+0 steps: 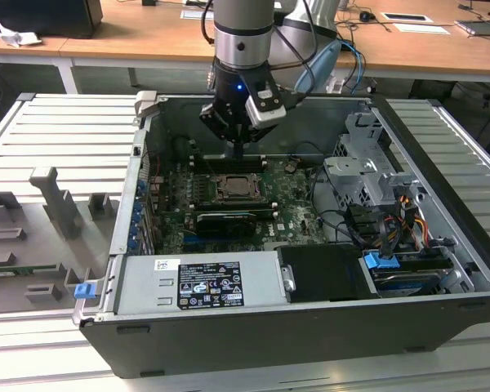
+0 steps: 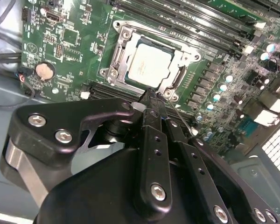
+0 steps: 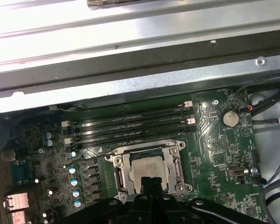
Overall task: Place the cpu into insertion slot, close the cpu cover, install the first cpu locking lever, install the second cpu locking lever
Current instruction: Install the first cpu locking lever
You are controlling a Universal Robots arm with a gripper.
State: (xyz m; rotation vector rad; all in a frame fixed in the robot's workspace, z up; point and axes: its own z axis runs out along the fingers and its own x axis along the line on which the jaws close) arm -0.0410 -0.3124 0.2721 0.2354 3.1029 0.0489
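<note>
The cpu (image 2: pixel 149 65) lies flat in the insertion slot (image 2: pixel 113 58), its dull silver face up; it also shows in the first wrist view, cpu (image 3: pixel 147 169). The cpu cover (image 2: pixel 183 58), a silvery frame, lies down around the chip's edges. My gripper (image 2: pixel 150 97) is shut, its black fingers pressed together with nothing seen between them, and its tip hangs just off one edge of the socket. A thin wire lever (image 2: pixel 179 119) runs beside the fingers. In the exterior view my gripper (image 1: pixel 238 152) points down just behind the socket (image 1: pixel 233 187) inside the open computer case.
Long black memory slots (image 3: pixel 130 127) lie beside the socket. A coin battery (image 3: pixel 229 117) and black cables (image 3: pixel 270 121) sit to one side. The case walls (image 1: pixel 147 147), a drive cage (image 1: pixel 367 167) and a power supply (image 1: pixel 200 282) ring the board. A grey fixture tray (image 1: pixel 49 220) stands outside, at the exterior view's left.
</note>
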